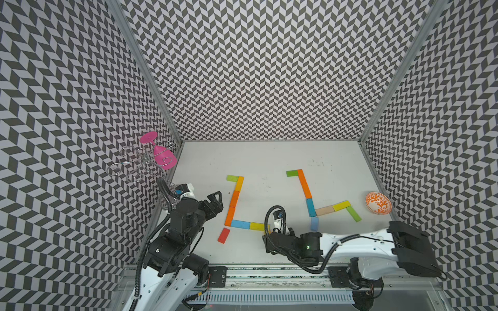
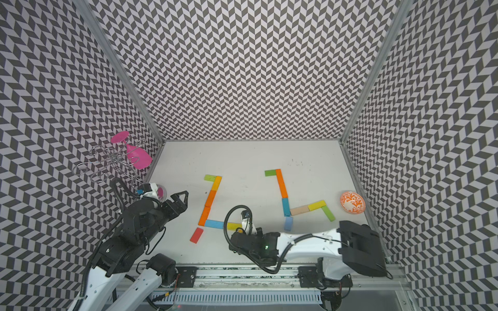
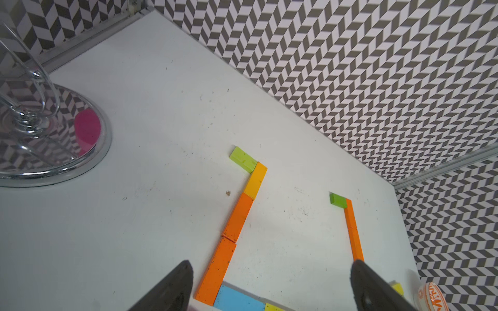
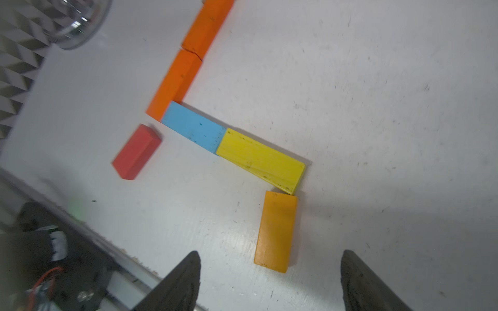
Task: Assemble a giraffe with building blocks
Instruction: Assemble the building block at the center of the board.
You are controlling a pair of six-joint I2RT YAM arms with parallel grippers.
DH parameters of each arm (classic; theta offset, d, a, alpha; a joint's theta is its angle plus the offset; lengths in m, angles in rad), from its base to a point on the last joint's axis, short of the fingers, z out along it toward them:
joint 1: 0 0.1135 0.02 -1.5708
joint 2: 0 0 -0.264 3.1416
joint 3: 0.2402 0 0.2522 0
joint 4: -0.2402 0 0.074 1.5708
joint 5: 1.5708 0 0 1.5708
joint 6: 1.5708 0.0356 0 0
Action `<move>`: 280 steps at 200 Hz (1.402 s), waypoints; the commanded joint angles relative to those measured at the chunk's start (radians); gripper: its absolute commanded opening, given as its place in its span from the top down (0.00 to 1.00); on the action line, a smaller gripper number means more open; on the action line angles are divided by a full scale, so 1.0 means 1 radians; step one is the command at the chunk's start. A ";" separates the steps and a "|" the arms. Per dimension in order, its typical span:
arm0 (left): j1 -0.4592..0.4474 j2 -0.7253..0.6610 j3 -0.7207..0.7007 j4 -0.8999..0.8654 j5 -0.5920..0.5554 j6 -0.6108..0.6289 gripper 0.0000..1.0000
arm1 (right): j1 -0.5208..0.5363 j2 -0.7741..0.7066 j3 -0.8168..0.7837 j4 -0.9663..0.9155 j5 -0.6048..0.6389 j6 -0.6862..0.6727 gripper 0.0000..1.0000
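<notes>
Your right gripper (image 4: 270, 255) stands fingers apart, and the amber leg block (image 4: 276, 231) lies free just beside the yellow body block (image 4: 260, 160). The left gripper (image 3: 270, 265), well apart from it, gapes empty. The giraffe looks nearly complete.

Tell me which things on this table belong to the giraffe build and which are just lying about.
Belong to the job:
- left block figure
- amber block
- red block
- right block figure

Just lying about:
- patterned bowl
- pink glass, hanging on the rack
- wire rack
</notes>
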 commanded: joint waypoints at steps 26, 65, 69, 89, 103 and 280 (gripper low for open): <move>0.000 0.175 0.033 -0.154 0.029 0.027 0.06 | -0.005 -0.263 -0.132 0.105 0.154 -0.186 0.19; -0.001 0.264 -0.031 -0.223 0.175 -0.059 0.05 | -0.021 -0.384 -0.226 0.220 0.166 -0.287 0.20; -0.002 0.262 -0.046 -0.228 0.185 -0.073 0.05 | -0.022 -0.396 -0.237 0.235 0.164 -0.297 0.20; -0.015 0.222 -0.110 -0.254 0.212 -0.163 0.00 | -0.038 -0.455 -0.296 0.293 0.142 -0.332 0.20; -0.025 0.185 -0.153 -0.254 0.231 -0.237 0.00 | -0.061 -0.499 -0.340 0.329 0.108 -0.350 0.20; -0.175 0.101 -0.314 -0.128 0.135 -0.827 0.01 | -0.160 -0.610 -0.467 0.412 -0.021 -0.348 0.23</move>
